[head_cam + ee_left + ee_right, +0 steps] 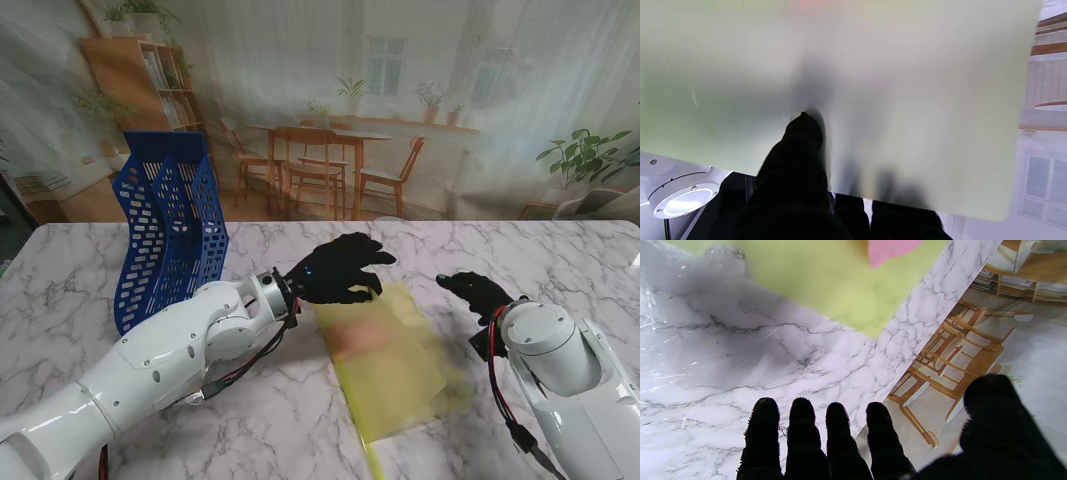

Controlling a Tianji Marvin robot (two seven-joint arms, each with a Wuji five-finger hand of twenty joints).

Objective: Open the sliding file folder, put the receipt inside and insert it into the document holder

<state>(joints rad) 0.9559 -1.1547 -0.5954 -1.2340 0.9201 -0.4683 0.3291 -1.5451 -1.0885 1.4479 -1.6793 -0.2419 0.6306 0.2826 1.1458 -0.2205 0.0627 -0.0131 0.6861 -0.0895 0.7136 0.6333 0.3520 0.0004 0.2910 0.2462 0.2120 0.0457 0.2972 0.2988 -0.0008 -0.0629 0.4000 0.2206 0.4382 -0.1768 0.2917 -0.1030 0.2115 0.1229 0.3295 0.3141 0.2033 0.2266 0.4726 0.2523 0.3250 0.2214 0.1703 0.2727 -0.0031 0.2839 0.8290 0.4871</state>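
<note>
Both arms rise nearest me; my left hand (338,268) is part open at the far edge of one blurred yellow-green folder (395,365), which is raised off the counter (80,300). One pink receipt (355,338) shows hazily inside. My right hand (478,292) hovers just right of the folder, fingers spread, holding nothing. One blue document holder (165,230) stands left.

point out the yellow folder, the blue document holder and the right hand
yellow folder (405,375), stand view, middle of its cover
blue document holder (170,235), stand view, perforated side wall
right hand (478,292), stand view, back of the hand
</note>
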